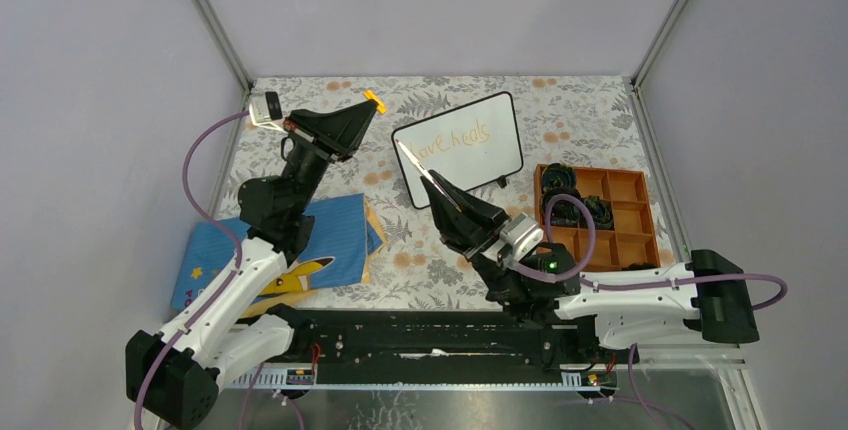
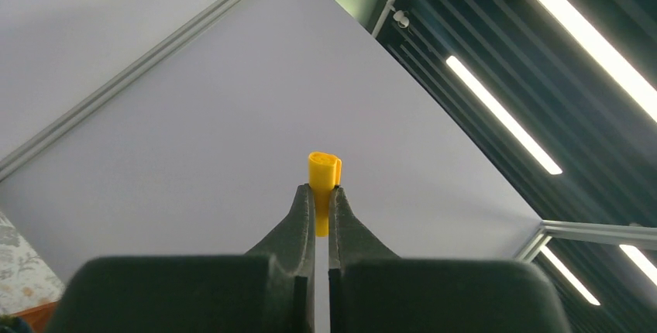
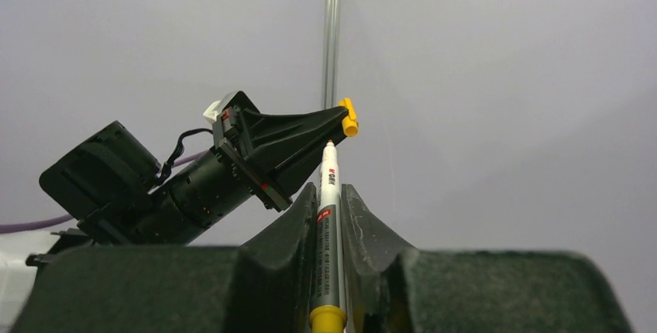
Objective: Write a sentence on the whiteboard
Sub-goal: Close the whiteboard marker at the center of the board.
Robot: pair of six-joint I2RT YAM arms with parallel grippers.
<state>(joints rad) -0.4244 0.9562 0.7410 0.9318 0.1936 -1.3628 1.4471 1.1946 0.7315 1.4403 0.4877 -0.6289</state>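
Note:
The whiteboard (image 1: 497, 155) lies tilted at the back middle of the table, with the sentence (image 1: 452, 141) in thin orange cursive along its upper half, reading about "love heals". My right gripper (image 1: 432, 183) is shut on a white marker (image 1: 412, 156) whose tip points up and left over the board's left edge. In the right wrist view the marker (image 3: 328, 217) sits upright between the jaws of the right gripper (image 3: 329, 187), its bare tip just under the yellow cap (image 3: 349, 116). My left gripper (image 1: 368, 105) is shut on that cap (image 1: 374, 101), raised left of the board. The cap (image 2: 324, 170) sticks out of the left gripper (image 2: 322, 190).
An orange compartment tray (image 1: 640, 212) with black parts in it stands right of the board. A blue cartoon-printed cloth (image 1: 330, 235) lies at the front left under the left arm. A floral cover (image 1: 570, 115) spreads over the table, and grey walls close in three sides.

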